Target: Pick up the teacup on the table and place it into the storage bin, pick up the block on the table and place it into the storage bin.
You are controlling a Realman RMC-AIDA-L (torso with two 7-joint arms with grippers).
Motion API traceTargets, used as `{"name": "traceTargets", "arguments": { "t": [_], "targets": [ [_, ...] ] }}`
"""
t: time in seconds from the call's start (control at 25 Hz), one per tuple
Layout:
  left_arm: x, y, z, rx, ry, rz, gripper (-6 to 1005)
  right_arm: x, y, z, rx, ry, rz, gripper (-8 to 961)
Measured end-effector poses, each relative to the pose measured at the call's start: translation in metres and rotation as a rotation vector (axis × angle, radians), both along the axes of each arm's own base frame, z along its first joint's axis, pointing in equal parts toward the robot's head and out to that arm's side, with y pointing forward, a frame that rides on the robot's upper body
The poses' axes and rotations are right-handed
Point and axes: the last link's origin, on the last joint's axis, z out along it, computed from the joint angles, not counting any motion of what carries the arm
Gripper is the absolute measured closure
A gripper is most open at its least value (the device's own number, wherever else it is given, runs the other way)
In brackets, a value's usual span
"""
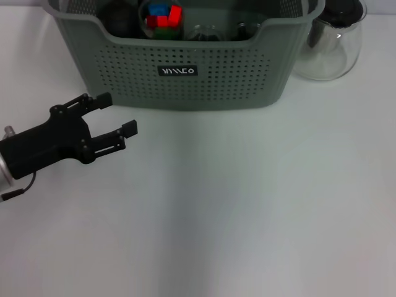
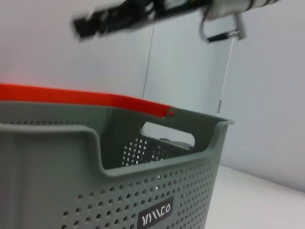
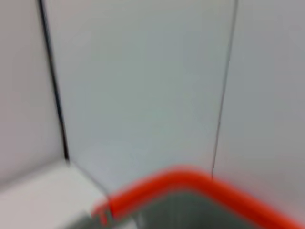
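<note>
The grey-green perforated storage bin stands at the table's far middle, its black label facing me. Inside it I see red, blue and green blocks in a clear round container, a dark rounded cup-like thing and some glassware. My left gripper is open and empty, low over the table just in front of the bin's left corner. The left wrist view shows the bin's front wall and handle cut-out close up. My right gripper is out of the head view.
A clear glass pitcher with a dark lid stands right of the bin. The white table stretches in front of the bin. A red-orange strip runs behind the bin's rim and also shows in the right wrist view.
</note>
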Motion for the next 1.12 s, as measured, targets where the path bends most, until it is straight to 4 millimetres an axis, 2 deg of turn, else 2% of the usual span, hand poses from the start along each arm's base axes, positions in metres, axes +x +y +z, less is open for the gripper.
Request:
{"name": "traceTargets", "arguments": {
  "t": [0.12, 0.2, 0.28, 0.32, 0.48, 0.64, 0.72, 0.84, 1.12],
  "targets": [
    [0.000, -0.001, 0.001, 0.003, -0.004, -0.004, 170, 0.019, -0.024, 0.034, 0.018, 0.134, 0.080, 384],
    [0.001, -0.002, 0.001, -0.010, -0.001, -0.013, 170, 0.041, -0.046, 0.051, 0.008, 0.206, 0.143, 289],
    [0.002, -0.005, 0.002, -0.037, 0.009, -0.036, 169, 0.072, -0.073, 0.062, -0.029, 0.272, 0.222, 194],
    [0.002, -0.007, 0.003, -0.054, 0.013, -0.052, 169, 0.096, -0.091, 0.064, -0.057, 0.291, 0.270, 147],
    [0.009, -0.014, 0.012, -0.139, 0.020, -0.137, 168, 0.171, -0.149, 0.064, -0.113, 0.315, 0.410, 116],
    [0.019, -0.010, 0.019, -0.270, 0.053, -0.206, 166, 0.236, -0.187, 0.046, -0.169, 0.304, 0.352, 116],
    [0.026, -0.006, 0.018, -0.347, 0.076, -0.244, 166, 0.256, -0.197, 0.033, -0.200, 0.299, 0.312, 116],
    [0.036, -0.002, 0.012, -0.381, 0.083, -0.294, 165, 0.274, -0.208, 0.015, -0.258, 0.320, 0.258, 117],
    [0.045, -0.004, -0.019, -0.414, 0.110, -0.362, 165, 0.287, -0.225, -0.008, -0.300, 0.291, 0.270, 117]
  ]
}}
